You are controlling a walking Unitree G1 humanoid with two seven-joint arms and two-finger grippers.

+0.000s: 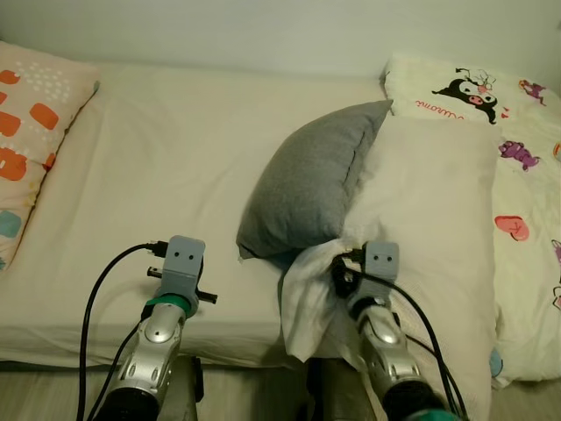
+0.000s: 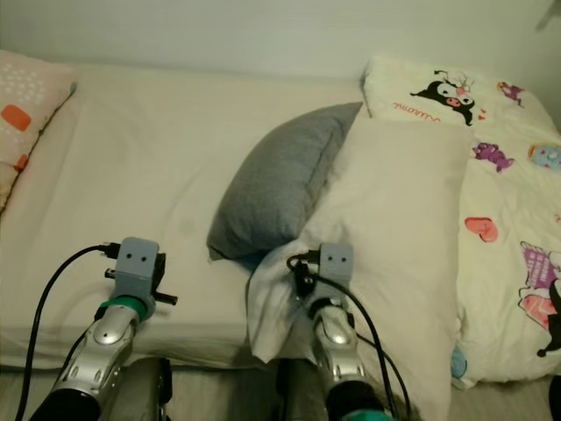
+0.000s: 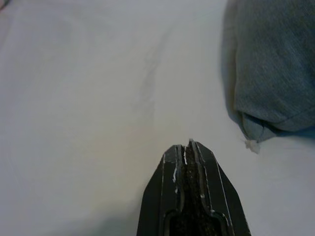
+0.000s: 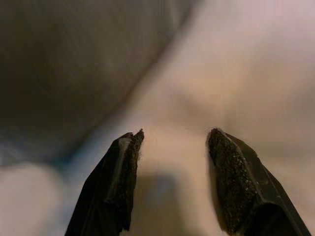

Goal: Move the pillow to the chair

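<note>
A cream-sheeted bed [image 1: 158,175] spans the frame. Right of centre lies a long white pillow [image 1: 429,219], with a grey pillow [image 1: 311,180] leaning against it. At lower centre, the right hand [image 4: 172,140] is spread open over the white pillow's corner, gripping nothing. At lower left, the left hand [image 3: 188,145] is closed and empty above the sheet.

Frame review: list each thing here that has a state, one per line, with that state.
Left gripper: shut, empty, over the bare sheet beside the grey pillow.
Right gripper: open, at the near end of the cream pillow.
Grey pillow: on the bed, tilted, leaning on the cream pillow.
Cream pillow: lying on the bed, near corner bunched.
Patterned blanket: spread over the bed's right side.
</note>
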